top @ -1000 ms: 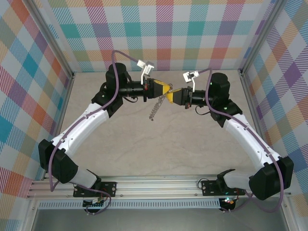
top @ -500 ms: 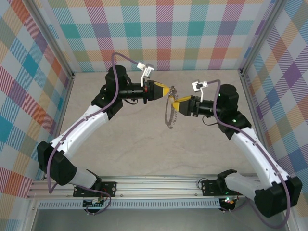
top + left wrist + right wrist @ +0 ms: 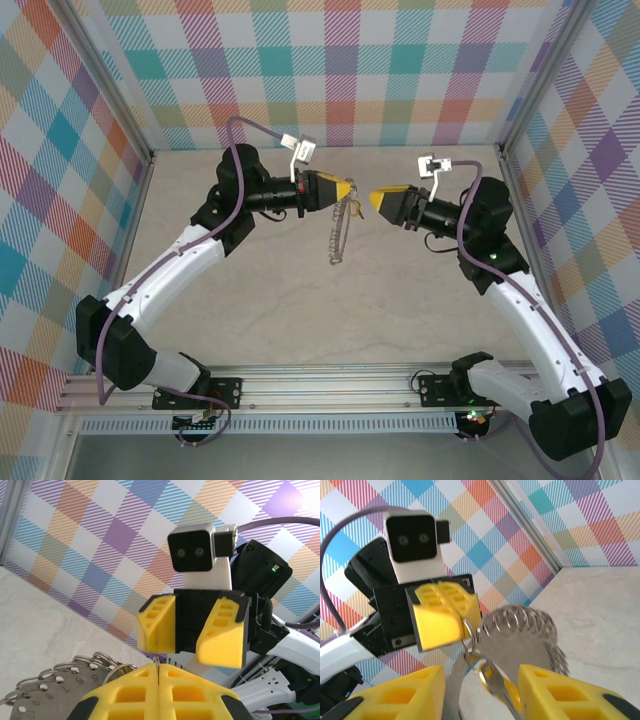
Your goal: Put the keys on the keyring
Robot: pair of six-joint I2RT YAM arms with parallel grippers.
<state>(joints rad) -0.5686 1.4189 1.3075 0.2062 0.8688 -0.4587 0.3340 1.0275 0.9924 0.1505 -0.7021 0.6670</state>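
The keyring hangs in the air above the counter, a silvery, beaded loop dangling downward from its top edge. The right wrist view shows its coiled rim close up. Just below and beside that rim hangs the key, small and brass-yellow, under a little link that runs up toward the point where the ring is held.

At the top of the keyring sits the left gripper. Its fingers are pressed together on the ring's upper edge and carry the whole bundle. On the opposite side of the keyring's top is the right gripper, near the ring but apart from it. Its fingers are spread with nothing between them.

As for progress, the key appears to hang together with the keyring from one held point, and the free arm has nothing in its grasp. That suggests the threading is done or very nearly so. The spot where key and ring meet is blurred, so I cannot tell whether the key sits on the large loop itself or on a smaller link. What likely comes next is for the right gripper to move back in to the top of the keyring and close there, with the keyring still held in the air.
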